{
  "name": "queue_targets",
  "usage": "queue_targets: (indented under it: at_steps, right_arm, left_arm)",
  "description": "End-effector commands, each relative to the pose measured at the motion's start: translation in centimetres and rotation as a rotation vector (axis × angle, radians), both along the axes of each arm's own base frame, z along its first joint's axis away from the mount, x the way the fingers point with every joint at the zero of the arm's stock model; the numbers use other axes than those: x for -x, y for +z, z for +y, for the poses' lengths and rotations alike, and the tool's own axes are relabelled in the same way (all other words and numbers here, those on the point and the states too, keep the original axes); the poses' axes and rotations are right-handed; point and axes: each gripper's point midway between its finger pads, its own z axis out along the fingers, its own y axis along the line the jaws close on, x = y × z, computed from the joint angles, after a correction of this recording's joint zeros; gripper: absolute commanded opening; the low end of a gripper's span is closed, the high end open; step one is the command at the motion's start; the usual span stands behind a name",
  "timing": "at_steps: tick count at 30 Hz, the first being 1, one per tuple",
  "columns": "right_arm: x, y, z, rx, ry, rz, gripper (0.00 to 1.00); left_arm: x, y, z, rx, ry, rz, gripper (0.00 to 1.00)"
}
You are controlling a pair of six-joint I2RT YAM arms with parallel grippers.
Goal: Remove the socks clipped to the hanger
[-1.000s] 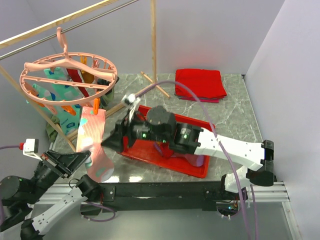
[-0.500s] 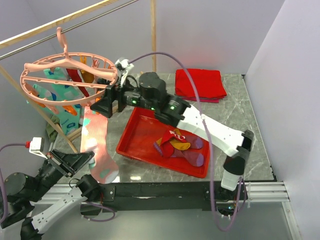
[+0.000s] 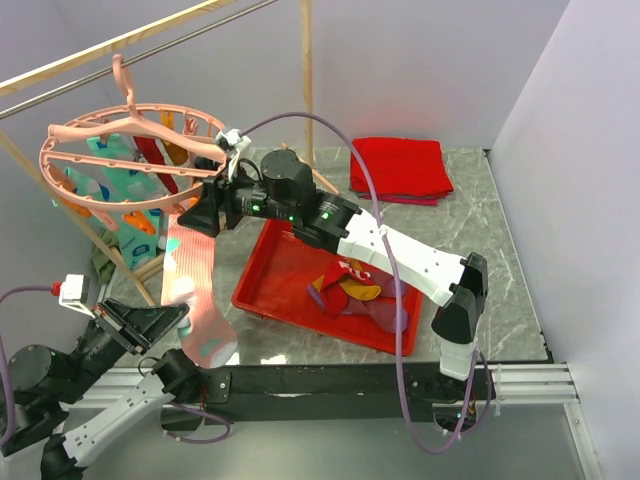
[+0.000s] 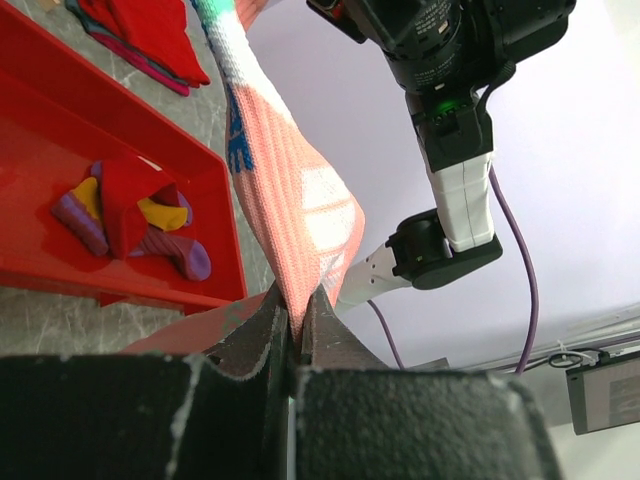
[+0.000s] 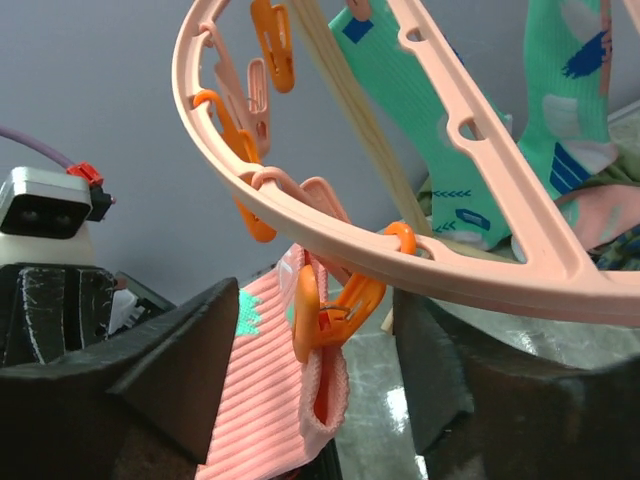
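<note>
The round pink hanger (image 3: 140, 203) hangs from the bar at the back left, with teal socks (image 3: 118, 185) and maroon and orange ones clipped under it. A long pink sock (image 3: 190, 265) hangs from an orange clip (image 5: 335, 300) on the front rim (image 5: 450, 255). My left gripper (image 3: 176, 318) is shut on this sock's lower end (image 4: 290, 200), which runs up taut from the jaws (image 4: 295, 300). My right gripper (image 3: 207, 215) is open. Its fingers stand on either side of the orange clip and the sock's cuff (image 5: 315, 340) without touching them.
A red tray (image 3: 262, 290) on the marble table holds several loose socks (image 3: 350, 285). A folded red cloth (image 3: 400, 165) lies at the back. The wooden rack with its metal bar (image 3: 150, 40) stands at the left, with walls close behind and to the right.
My right arm swung up and left from over the red tray to the hanger's front rim, and its open fingers now flank the orange clip. My left gripper kept hold of the pink sock.
</note>
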Motion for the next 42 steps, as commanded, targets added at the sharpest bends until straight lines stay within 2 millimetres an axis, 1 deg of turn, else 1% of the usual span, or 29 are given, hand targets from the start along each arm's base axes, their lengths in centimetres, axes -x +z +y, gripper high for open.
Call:
queue_targets:
  at_steps: [1,2,3,5,8,9,10,18,19,20,21,23,24,25,27,28,29,30,31,32,33,34,35,36,37,38,39,40,42]
  right_arm:
    - [0.0,3.8,-1.4,-0.104,-0.008,-0.031,0.59]
    - [0.0,3.9,-1.3,-0.106,-0.004,-0.026,0.55]
    - [-0.3,3.7,-1.2,-0.105,-0.009,-0.015,0.45]
    - [-0.4,3.6,-1.1,-0.107,-0.018,-0.002,0.39]
    - [-0.6,3.7,-1.2,-0.111,-0.031,0.013,0.19]
    - [-0.7,3.8,-1.3,-0.114,-0.038,0.017,0.07]
    - [-0.7,3.8,-1.4,-0.113,-0.044,0.019,0.01]
    - [-1.6,2.8,-2.4,-0.047,-0.110,0.048,0.00]
    - [-1.6,3.1,-2.6,-0.043,-0.112,0.048,0.02]
    - [-1.8,2.3,-2.9,-0.008,-0.125,0.062,0.12]
    - [-2.0,2.2,-3.3,0.007,-0.147,0.064,0.42]
    - [-2.0,1.3,-4.5,0.058,-0.183,0.081,0.74]
    - [-1.9,0.9,-5.1,0.077,-0.197,0.086,0.95]
    - [-1.9,-0.5,-5.7,0.115,-0.217,0.097,1.00]
    - [-1.1,-0.3,-7.7,0.136,-0.232,0.084,1.00]
    - [-0.9,-2.2,-8.4,0.177,-0.241,0.099,1.00]
    - [-0.2,-1.0,-10.0,0.154,-0.255,0.085,1.00]
    - [0.1,-1.2,-10.8,0.155,-0.264,0.086,1.00]
    - [0.5,-3.5,-11.7,0.197,-0.269,0.107,1.00]
    - [1.4,-2.4,-13.2,0.166,-0.271,0.097,1.00]
    - [2.0,-2.7,-14.0,0.168,-0.269,0.103,1.00]
    - [2.8,-5.0,-14.6,0.203,-0.256,0.123,1.00]
    - [4.1,-3.3,-15.7,0.135,-0.233,0.115,1.00]
    - [5.6,-3.4,-15.9,0.110,-0.170,0.122,1.00]
    - [7.1,-5.6,-16.0,0.128,-0.122,0.145,1.00]
    - [8.4,-3.9,-16.6,0.052,-0.089,0.134,1.00]
    - [9.4,-4.1,-16.7,0.040,-0.053,0.138,0.99]
    - [10.3,-5.3,-16.7,0.048,-0.031,0.147,0.98]
    - [12.4,-4.6,-16.3,0.004,0.019,0.129,0.98]
  left_arm:
    - [0.8,1.3,0.0,0.048,-0.037,-0.043,0.01]
    - [0.9,1.3,-0.2,0.049,-0.045,-0.041,0.01]
    - [0.9,1.4,-0.4,0.048,-0.052,-0.041,0.01]
    - [1.2,1.4,-0.7,0.050,-0.076,-0.046,0.01]
    - [1.0,1.0,-1.6,0.012,-0.099,-0.017,0.01]
    - [1.1,0.8,-1.8,0.003,-0.115,-0.009,0.01]
    - [1.0,0.4,-2.1,-0.015,-0.121,0.008,0.01]
    - [0.6,-0.5,-4.2,-0.009,-0.178,0.048,0.01]
    - [0.6,-0.5,-4.6,-0.008,-0.194,0.053,0.01]
    - [0.4,-0.4,-5.0,-0.004,-0.202,0.047,0.01]
    - [0.3,-0.2,-5.3,-0.001,-0.206,0.044,0.01]
    - [0.0,-0.2,-6.1,-0.013,-0.220,0.047,0.01]
    - [-0.1,0.0,-6.3,-0.013,-0.221,0.042,0.01]
    - [-0.4,-0.1,-6.6,-0.027,-0.221,0.048,0.01]
    - [-0.4,0.0,-6.9,-0.040,-0.235,0.041,0.01]
    - [-0.7,-0.2,-7.1,-0.057,-0.230,0.041,0.01]
    - [-0.7,0.0,-7.0,-0.060,-0.225,0.038,0.01]
    - [-0.8,0.0,-6.9,-0.066,-0.216,0.040,0.01]
    - [-0.9,0.1,-6.9,-0.067,-0.214,0.039,0.01]
    - [-0.9,0.1,-6.9,-0.063,-0.213,0.037,0.01]
    - [-0.9,0.2,-7.0,-0.059,-0.219,0.035,0.01]
    - [-0.8,0.4,-7.0,-0.043,-0.221,0.027,0.01]
    - [-0.8,0.1,-7.1,-0.043,-0.224,0.031,0.01]
    - [-0.7,0.1,-7.2,-0.036,-0.233,0.029,0.01]
    - [-0.6,0.3,-7.3,-0.023,-0.237,0.024,0.01]
    - [-0.7,0.1,-7.5,-0.024,-0.243,0.027,0.01]
    - [-0.7,0.1,-7.4,-0.022,-0.242,0.027,0.01]
    - [-0.7,0.1,-7.4,-0.018,-0.239,0.028,0.01]
    - [-0.7,0.4,-7.3,-0.013,-0.237,0.022,0.01]
